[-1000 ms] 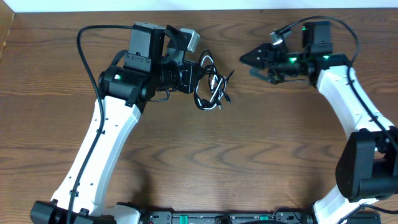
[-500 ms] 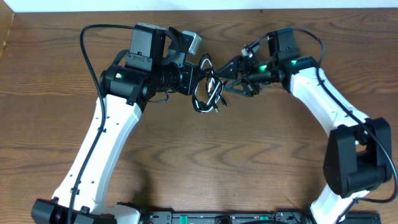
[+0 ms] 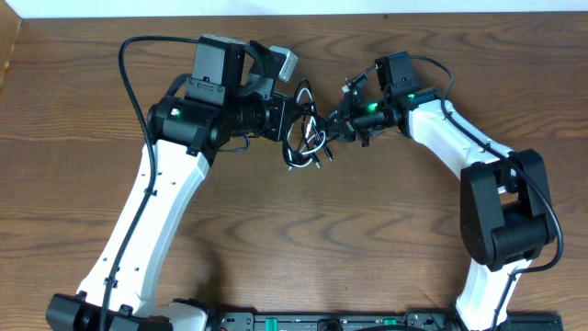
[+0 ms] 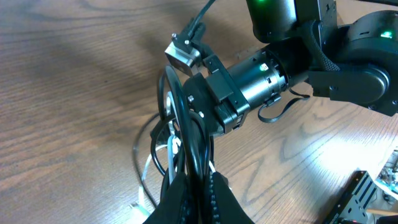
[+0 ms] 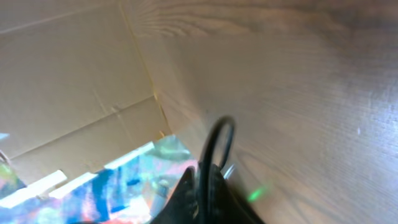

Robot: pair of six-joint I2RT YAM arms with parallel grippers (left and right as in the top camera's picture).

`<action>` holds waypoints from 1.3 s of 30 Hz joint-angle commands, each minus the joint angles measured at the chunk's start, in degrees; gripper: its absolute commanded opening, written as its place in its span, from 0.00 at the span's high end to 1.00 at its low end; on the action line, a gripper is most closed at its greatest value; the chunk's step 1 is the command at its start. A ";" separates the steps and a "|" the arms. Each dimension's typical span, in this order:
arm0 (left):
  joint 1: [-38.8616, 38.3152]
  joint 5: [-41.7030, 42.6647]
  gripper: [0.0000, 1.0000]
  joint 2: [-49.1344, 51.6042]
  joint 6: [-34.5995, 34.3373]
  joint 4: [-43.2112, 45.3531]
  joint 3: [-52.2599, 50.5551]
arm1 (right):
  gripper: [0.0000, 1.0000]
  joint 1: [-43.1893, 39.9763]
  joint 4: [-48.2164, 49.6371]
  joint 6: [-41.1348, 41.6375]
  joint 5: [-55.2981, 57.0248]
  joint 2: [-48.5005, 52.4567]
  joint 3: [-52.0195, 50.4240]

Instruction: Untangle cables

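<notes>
The cables [image 3: 308, 140] form a small tangle of black and white loops at the table's upper middle, held between both arms. My left gripper [image 3: 296, 121] is shut on the bundle from the left. In the left wrist view its fingers [image 4: 180, 199] pinch black cords [image 4: 179, 118], and a white cord [image 4: 145, 177] droops to the wood. My right gripper [image 3: 329, 125] meets the tangle from the right and is shut on a black cable. The right wrist view shows that black loop [image 5: 219, 140] rising out of its closed gripper [image 5: 204, 177].
Bare wooden tabletop [image 3: 349, 230] surrounds the tangle. A white wall edge [image 3: 294, 7] runs along the far side. A cardboard panel [image 5: 68, 81] shows beyond the table in the right wrist view. The right arm's body [image 4: 261, 68] sits close to the right of the left fingers.
My right gripper travelled left from the upper right to the tangle and closed on a black cable. The left gripper stayed shut on the bundle and kept its place.
</notes>
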 commanded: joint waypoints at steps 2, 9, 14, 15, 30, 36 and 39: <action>0.50 0.74 0.92 0.00 1.01 0.68 0.61 | 0.99 -1.20 -5.07 -7.63 5.33 0.22 0.55; 1.66 0.76 0.93 -0.02 0.98 1.55 0.61 | 0.99 -4.22 -24.06 -14.88 40.04 0.22 0.55; 1.79 0.76 0.93 -0.02 1.01 1.57 0.61 | 0.99 -5.35 -31.17 -19.06 54.90 0.22 0.55; 1.79 0.76 0.93 -0.02 1.01 1.57 0.61 | 0.99 -5.44 -31.80 -20.13 56.26 0.22 0.55; 1.77 0.98 0.93 -0.02 -0.92 1.51 0.61 | 0.12 -5.95 -37.70 -47.23 27.78 -3.15 13.62; 1.77 5.09 0.93 -0.02 -1.79 1.53 0.61 | 0.21 -5.79 -29.29 -47.01 15.47 -2.91 14.71; 1.79 8.17 0.93 -0.02 -1.86 1.44 0.61 | 0.22 -5.42 -26.67 -48.15 15.76 -2.47 14.56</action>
